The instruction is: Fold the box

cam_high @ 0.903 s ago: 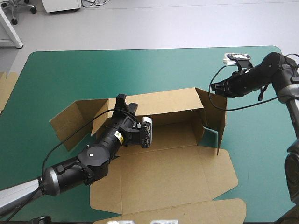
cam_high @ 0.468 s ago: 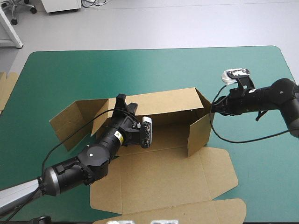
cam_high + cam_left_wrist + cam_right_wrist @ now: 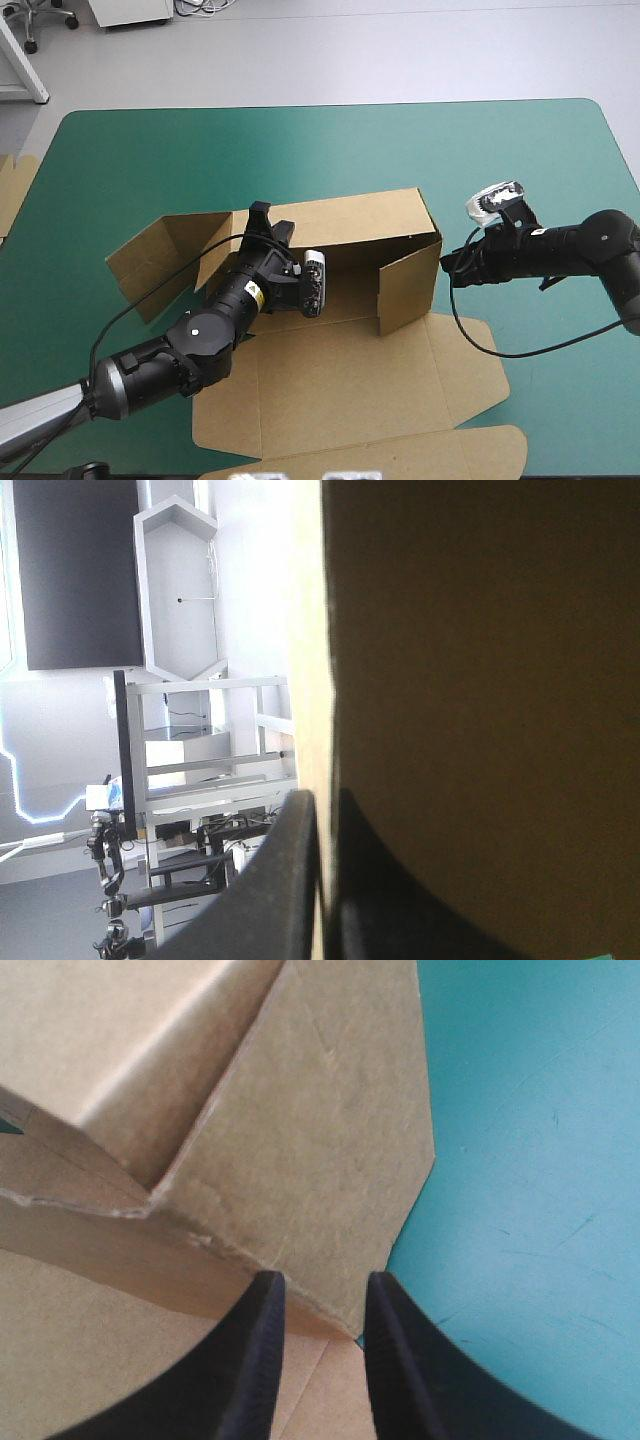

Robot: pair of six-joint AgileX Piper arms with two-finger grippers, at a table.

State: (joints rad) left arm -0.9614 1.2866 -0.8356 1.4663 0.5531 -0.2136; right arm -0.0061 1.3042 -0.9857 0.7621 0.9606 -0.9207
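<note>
The brown box (image 3: 360, 375) lies mid-table with its back wall (image 3: 350, 222) raised and its lid panel flat toward the front. My left gripper (image 3: 262, 218) is shut on the back wall's top edge near its left end; in the left wrist view the board (image 3: 480, 680) runs between the black fingers (image 3: 285, 880). The right side flap (image 3: 408, 290) stands upright, swung inward over the floor. My right gripper (image 3: 446, 265) is at this flap's outer face, its fingers slightly apart. In the right wrist view its tips (image 3: 322, 1285) touch the flap (image 3: 330, 1140) near its lower corner.
The box's left side flap (image 3: 150, 260) lies spread out to the left of my left arm. An edge of more brown board (image 3: 12, 190) shows at the table's left edge. Bare teal-green cover (image 3: 300, 150) stretches behind the box and to the right (image 3: 530, 1160).
My right gripper moved left and down toward the box, and the right side flap swung inward with it, from open outward to across the floor. The left gripper stayed put.
</note>
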